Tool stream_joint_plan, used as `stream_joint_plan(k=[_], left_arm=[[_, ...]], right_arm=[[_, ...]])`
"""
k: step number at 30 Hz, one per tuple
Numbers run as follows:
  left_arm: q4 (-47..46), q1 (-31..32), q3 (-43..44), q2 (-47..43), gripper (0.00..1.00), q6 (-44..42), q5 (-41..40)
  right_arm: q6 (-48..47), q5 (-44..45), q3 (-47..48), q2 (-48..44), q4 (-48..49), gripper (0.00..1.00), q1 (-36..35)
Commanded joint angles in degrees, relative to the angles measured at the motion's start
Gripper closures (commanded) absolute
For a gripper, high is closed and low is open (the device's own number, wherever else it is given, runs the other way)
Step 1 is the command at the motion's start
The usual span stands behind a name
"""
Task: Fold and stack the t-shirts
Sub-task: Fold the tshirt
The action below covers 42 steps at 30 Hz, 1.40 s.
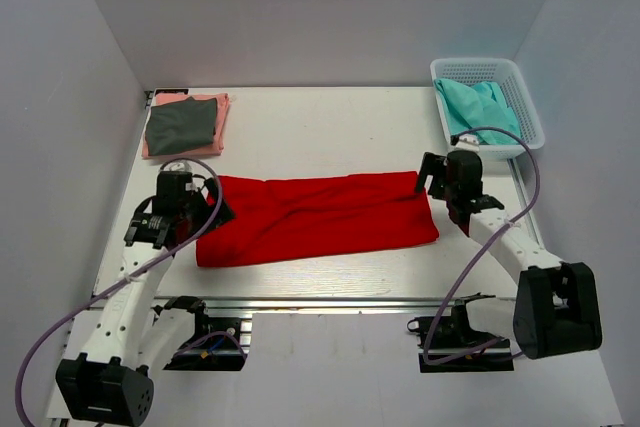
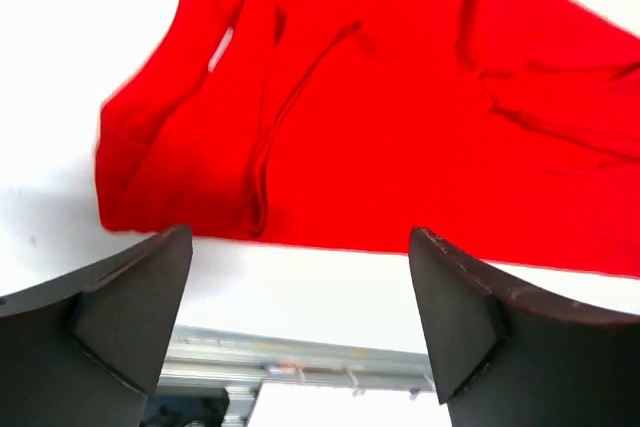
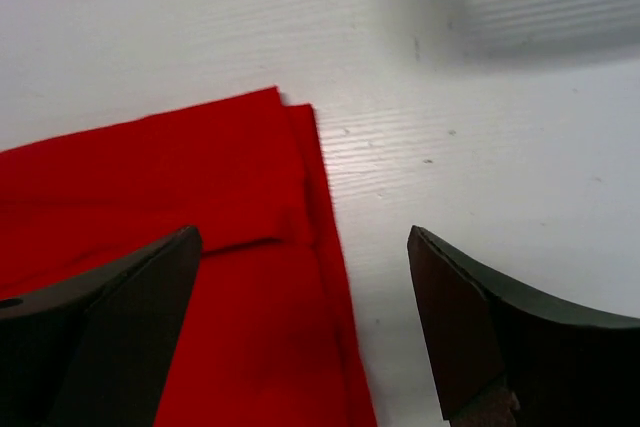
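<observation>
Left gripper (image 2: 300, 239): held wide apart and empty, poised at the left end of the red t-shirt (image 1: 320, 217).
Right gripper (image 3: 305, 237): likewise spread with nothing grasped, poised over the shirt's far right corner.
Red t-shirt: laid flat across the middle of the table (image 1: 330, 132) as a long band (a few creases are seen).
Stack: dark grey t-shirt (image 1: 182, 125) is laid on the salmon pink t-shirt (image 1: 222, 105), far left corner.
Basket (image 1: 478, 65): set at the far right, with teal cloth (image 1: 482, 107) inside.
</observation>
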State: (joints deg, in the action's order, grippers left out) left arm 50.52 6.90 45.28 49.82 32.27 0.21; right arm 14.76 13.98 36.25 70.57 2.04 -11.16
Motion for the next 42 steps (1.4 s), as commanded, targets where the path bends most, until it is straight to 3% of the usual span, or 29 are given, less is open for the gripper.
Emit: stream_joint_plan(k=[1, 3, 6, 8, 15, 24, 29, 35, 42], left_arm=[[-5.06, -0.22, 0.00, -1.48, 0.00, -0.28, -1.01], [-14.94, -0.22, -2.11, 0.08, 0.00, -0.28, 2.06], [-28.13, -0.22, -3.52, 4.83, 0.00, -0.81, 6.97], [-32.92, -0.22, -1.79, 12.81, 0.00, -2.37, 10.40], [-33.38, -0.22, 7.36, 38.29, 0.00, -4.67, 14.63], [-32.60, -0.22, 10.01, 49.66, 0.00, -4.67, 13.94], [-28.83, -0.92, 13.69, 54.40, 0.00, -4.67, 9.30], [-26.62, -0.92, 20.28, 59.59, 0.00, -4.67, 6.56], [-23.89, 0.13, 34.58, 69.61, 0.00, -8.53, 9.01]], right_arm=[[0.70, -8.33, 3.55, 1.39, 0.35, 0.11, -0.35], [0.71, -17.25, 9.44, 4.04, -1.33, 0.11, -0.97], [-2.10, -18.20, 14.63, 10.37, -5.90, 0.11, -4.65], [-4.38, -14.17, 18.30, 14.49, -9.49, 0.11, -6.93], [-5.80, -8.70, 28.34, 26.00, -21.20, 0.11, -11.07], [-0.36, 2.01, 29.93, 34.63, -29.62, 0.11, -11.25], [5.87, 8.60, 23.89, 31.05, -33.42, 0.11, -9.07], [12.89, 10.71, 14.65, 19.01, -38.85, 0.11, -5.46], [14.16, 11.42, 15.69, 13.73, -44.14, 0.09, -2.56]])
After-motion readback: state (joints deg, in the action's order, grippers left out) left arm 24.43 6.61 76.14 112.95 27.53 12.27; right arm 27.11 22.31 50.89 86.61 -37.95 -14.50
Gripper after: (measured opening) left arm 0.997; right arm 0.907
